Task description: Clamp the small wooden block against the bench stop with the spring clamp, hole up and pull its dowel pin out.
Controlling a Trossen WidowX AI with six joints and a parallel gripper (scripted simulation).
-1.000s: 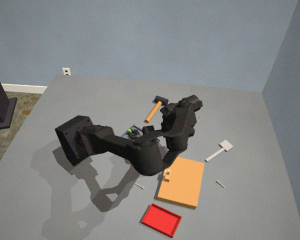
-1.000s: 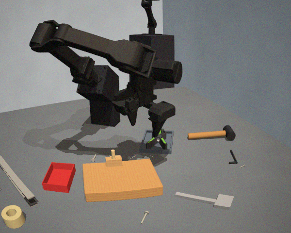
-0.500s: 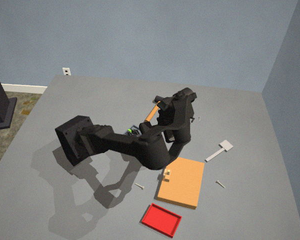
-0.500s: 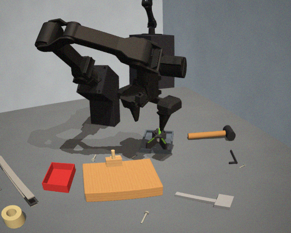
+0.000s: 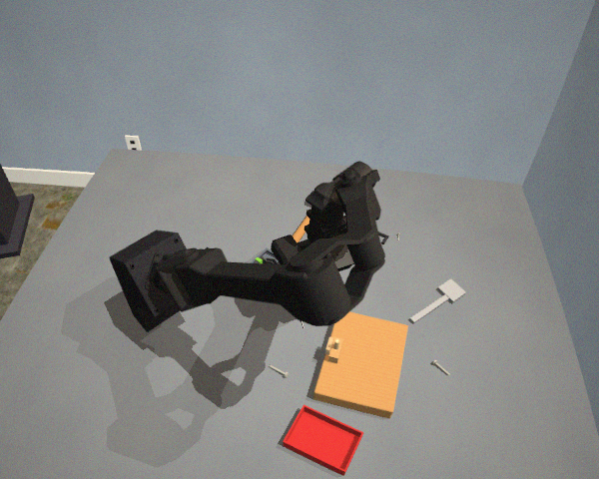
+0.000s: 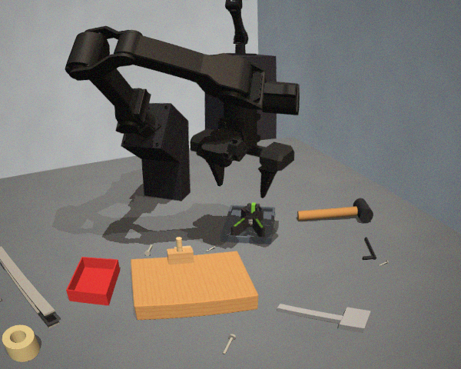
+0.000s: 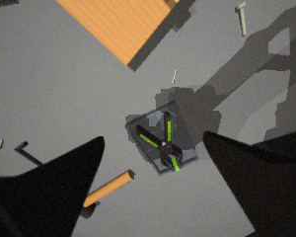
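The black spring clamp with green stripes (image 6: 250,218) lies in a shallow grey tray (image 6: 250,227) behind the orange board (image 6: 193,284); it also shows in the wrist view (image 7: 163,143). My gripper (image 6: 241,186) hangs wide open and empty straight above the clamp, clear of it, fingers pointing down; the wrist view shows the two fingers on either side of the clamp (image 7: 153,143). The small wooden block (image 6: 180,254) with its dowel pin (image 6: 178,242) standing upright sits at the board's far edge. In the top view the block (image 5: 333,348) is at the board's left edge. The bench stop cannot be made out.
A hammer with an orange handle (image 6: 333,212) lies right of the tray. A red bin (image 6: 92,280) stands left of the board. A grey T-shaped tool (image 6: 326,315), a black hex key (image 6: 369,248), loose bolts (image 6: 228,343), a grey bar (image 6: 24,286) and a tape roll (image 6: 20,340) lie around.
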